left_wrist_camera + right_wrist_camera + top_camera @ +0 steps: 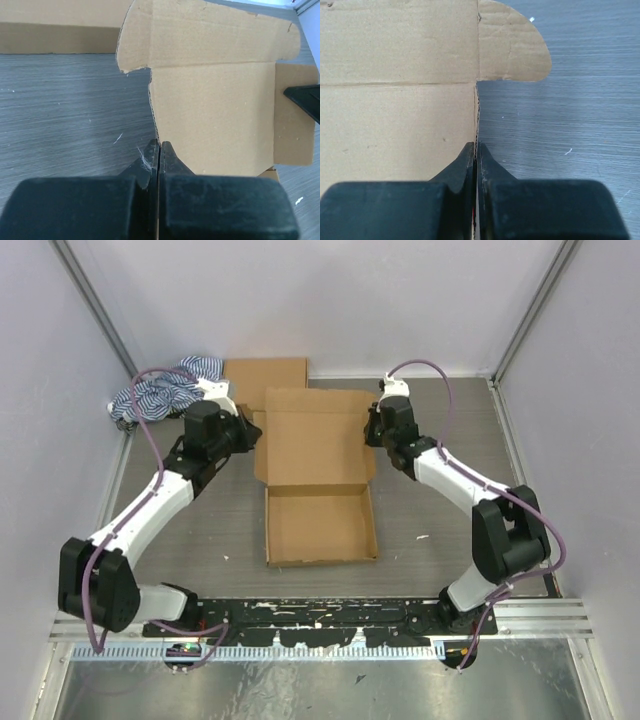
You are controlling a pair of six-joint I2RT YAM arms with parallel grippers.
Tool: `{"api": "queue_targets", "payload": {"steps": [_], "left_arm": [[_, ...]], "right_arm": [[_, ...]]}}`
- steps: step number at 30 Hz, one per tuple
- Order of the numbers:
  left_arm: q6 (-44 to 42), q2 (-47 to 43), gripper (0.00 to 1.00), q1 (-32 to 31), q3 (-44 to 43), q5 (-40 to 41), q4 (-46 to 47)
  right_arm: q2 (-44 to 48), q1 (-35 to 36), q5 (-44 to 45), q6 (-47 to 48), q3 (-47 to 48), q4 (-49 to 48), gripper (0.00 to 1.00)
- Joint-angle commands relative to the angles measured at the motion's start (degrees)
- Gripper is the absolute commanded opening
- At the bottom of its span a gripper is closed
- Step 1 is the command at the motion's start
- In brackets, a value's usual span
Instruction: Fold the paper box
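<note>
- The left gripper (158,150) has its black, wedge-shaped fingers (171,156) pressed together, leaving only a thin seam. They pinch the left edge of the lid panel of the paper box (215,115), a plain brown, die-cut corrugated cardboard mailer.
- The right gripper (476,152) is clamped just as tight, its matte black jaws nipping the opposite, right edge of the same panel. The board's rough cut edge shows just above the fingertips.
- The panel is flat and unprinted, with a scored crease across it. Beyond the crease a rounded ear flap (512,45) juts out at each side.
- From overhead, the paper box lies in the middle of the table (200,530) between the two arms. Its shallow rectangular tray (320,525), with low walls, is nearer the bases, and the wide lid panel opens away from it.
- The table is grey with a fine, brushed grain.
- A second, compact brown cardboard box (265,373) with crisp edges sits just behind the lid panel.
- A crumpled blue-and-white striped cloth (165,390) lies in the far left corner, behind the left arm.
- Pale, smooth walls (320,300) enclose the table on three sides.
</note>
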State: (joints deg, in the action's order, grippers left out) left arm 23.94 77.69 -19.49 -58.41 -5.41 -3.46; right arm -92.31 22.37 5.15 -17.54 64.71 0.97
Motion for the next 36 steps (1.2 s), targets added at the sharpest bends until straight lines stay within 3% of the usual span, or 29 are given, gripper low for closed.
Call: {"api": "queue_targets", "payload": {"steps": [1,8,13,19,24,30,36], "left_arm": [[-4.49,-4.3,0.02,-2.73,4.93,5.2,6.97],[-5.2,-10.83,0.18,-3.59,10.47,7.77,7.39],[-5.13,-15.43,0.35,-3.89,11.79,8.69,5.61],[-4.72,-22.97,0.51,-4.07,11.79,14.19,1.23],[-4.78,-23.44,0.5,-4.06,9.31,16.33,-3.52],[-6.26,-17.82,0.49,-4.07,2.53,13.74,-9.7],[-8.14,-12.64,0.49,-4.07,-0.19,10.59,-4.88]], "right_arm": [[6.44,4.85,15.25,1.68,-4.15,-15.55,0.01],[13.11,11.97,29.75,5.61,-14.78,-30.13,0.01],[18.32,13.21,31.11,6.48,-22.68,-42.26,0.01],[25.19,13.38,27.68,7.29,-30.36,-48.5,0.01],[31.35,13.39,18.03,10.34,-35.55,-49.72,0.01],[40.02,13.58,9.61,12.84,-39.58,-44.76,0.01],[45.42,13.73,5.04,12.88,-40.1,-38.29,0.01]]}}
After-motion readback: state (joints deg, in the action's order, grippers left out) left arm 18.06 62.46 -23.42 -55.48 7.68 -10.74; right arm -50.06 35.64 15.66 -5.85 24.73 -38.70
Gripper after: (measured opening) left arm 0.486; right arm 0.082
